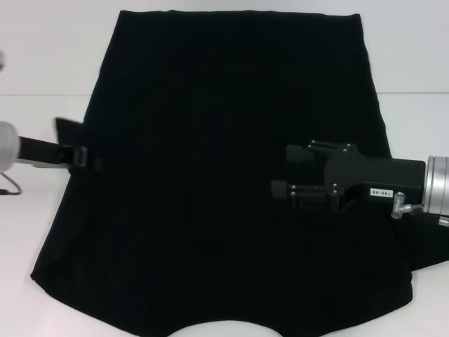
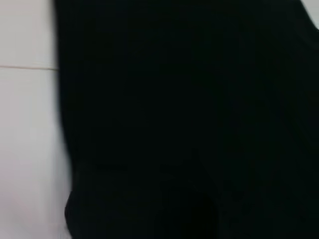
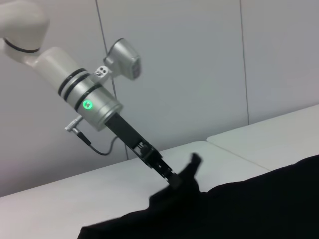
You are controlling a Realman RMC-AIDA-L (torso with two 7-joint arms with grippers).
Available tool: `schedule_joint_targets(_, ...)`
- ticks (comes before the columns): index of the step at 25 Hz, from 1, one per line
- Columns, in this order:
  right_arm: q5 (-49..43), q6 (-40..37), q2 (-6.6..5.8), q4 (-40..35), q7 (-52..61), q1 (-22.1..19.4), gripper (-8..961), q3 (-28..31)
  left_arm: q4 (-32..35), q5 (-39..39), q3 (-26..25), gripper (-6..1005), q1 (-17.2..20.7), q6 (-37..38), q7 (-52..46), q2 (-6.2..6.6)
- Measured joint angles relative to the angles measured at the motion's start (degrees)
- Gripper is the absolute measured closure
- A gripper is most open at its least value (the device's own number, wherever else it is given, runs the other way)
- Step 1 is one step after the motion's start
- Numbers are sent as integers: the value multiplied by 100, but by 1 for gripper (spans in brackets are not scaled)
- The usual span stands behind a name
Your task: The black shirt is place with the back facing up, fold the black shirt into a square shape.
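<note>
Left pincer (image 1: 90, 163) grips black shirt (image 1: 224, 175) edge; right pincer (image 1: 284, 172) hovers open.

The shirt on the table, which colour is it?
The shirt is plain black, best seen in the head view.

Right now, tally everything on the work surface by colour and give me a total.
Black: 1 - the black shirt.
Total: 1
</note>
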Motion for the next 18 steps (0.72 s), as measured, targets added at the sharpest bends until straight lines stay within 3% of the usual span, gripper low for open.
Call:
schedule_joint_targets(2, 0, -6, 0, 0, -1, -34, 107, 5, 128, -7, 195, 986, -11, -5, 27, -152)
schedule_joint_targets(3, 0, -6, 0, 0, -1, -34, 107, 5, 128, -7, 195, 986, -11, -5, 27, -152)
schedule_joint_targets(4, 0, -7, 0, 0, -2, -52, 107, 14, 271, -33, 306, 986, 11, 0, 120, -286)
schedule_joint_targets(5, 0, -9, 0, 0, -2, -63, 107, 18, 308, -72, 322, 986, 34, 12, 177, -325)
schedule_joint_targets(9, 0, -16, 0, 0, -2, -101, 107, 23, 266, -312, 332, 985, 100, 79, 382, -363)
schedule_joint_targets(18, 123, -21, -15, -20, -2, -106, 107, 26, 158, -494, 337, 903, 164, 304, 546, -312)
